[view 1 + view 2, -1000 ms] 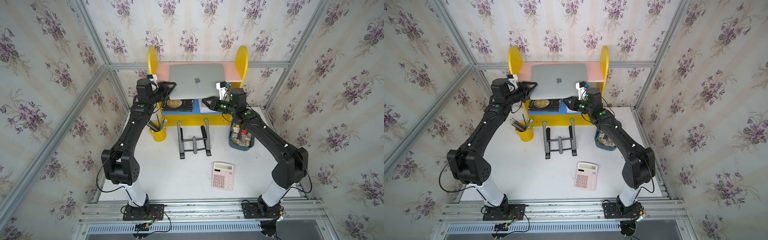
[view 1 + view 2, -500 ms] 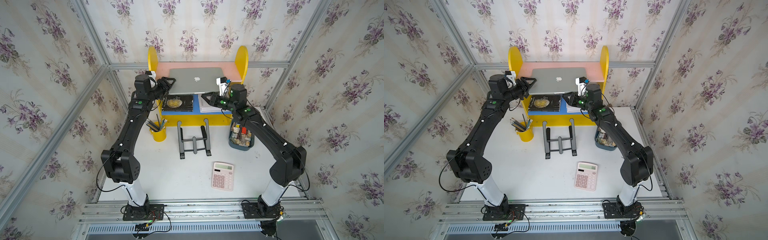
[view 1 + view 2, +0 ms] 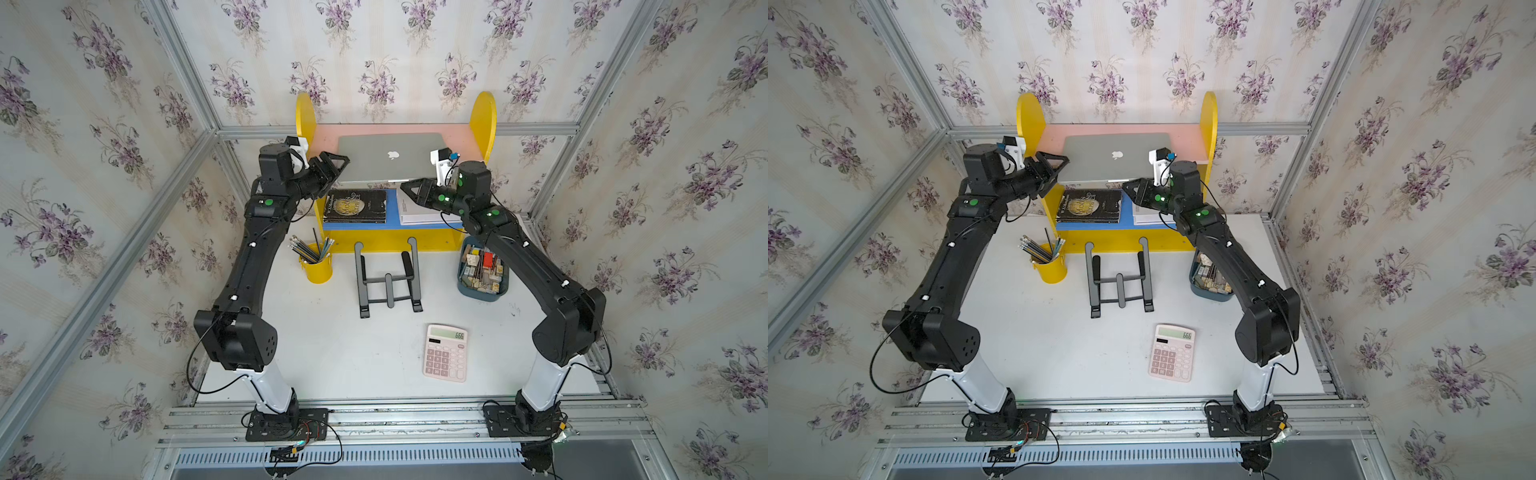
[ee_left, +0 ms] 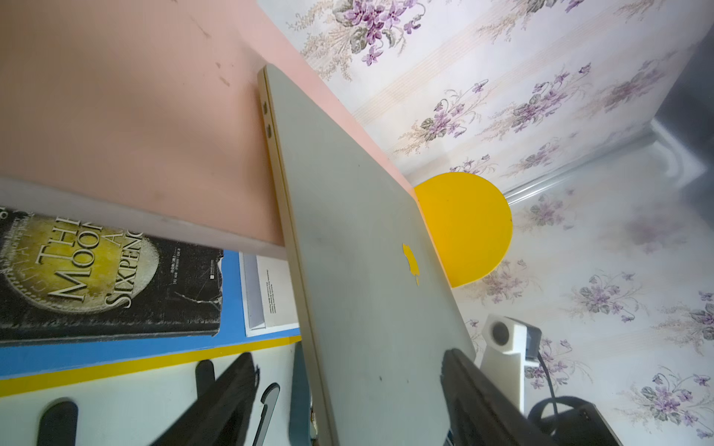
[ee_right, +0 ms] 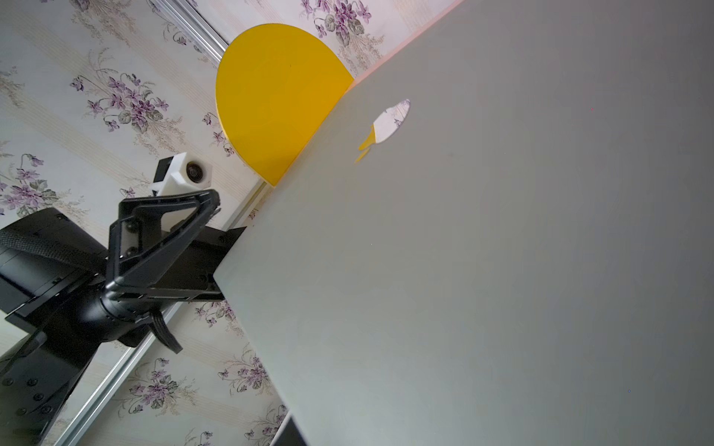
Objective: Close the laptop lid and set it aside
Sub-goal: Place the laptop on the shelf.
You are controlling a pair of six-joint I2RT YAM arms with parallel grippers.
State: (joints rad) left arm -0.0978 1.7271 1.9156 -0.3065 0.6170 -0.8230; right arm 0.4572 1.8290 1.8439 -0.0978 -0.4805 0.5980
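The laptop (image 3: 390,156), lid (image 4: 367,216) down, rests on the pink shelf (image 3: 326,139), one corner between my left pincer's (image 3: 337,168) wide-open, ungripping jaws; my right pincer (image 3: 409,190) sits partly open beneath the other corner, grip untellable; I judge only withdrawal remains

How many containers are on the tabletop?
2. A yellow pencil cup stands between the left arm and the black stand. A blue-grey bin of small items sits on the stand's opposite side, partly behind the right arm. None looks hidden.
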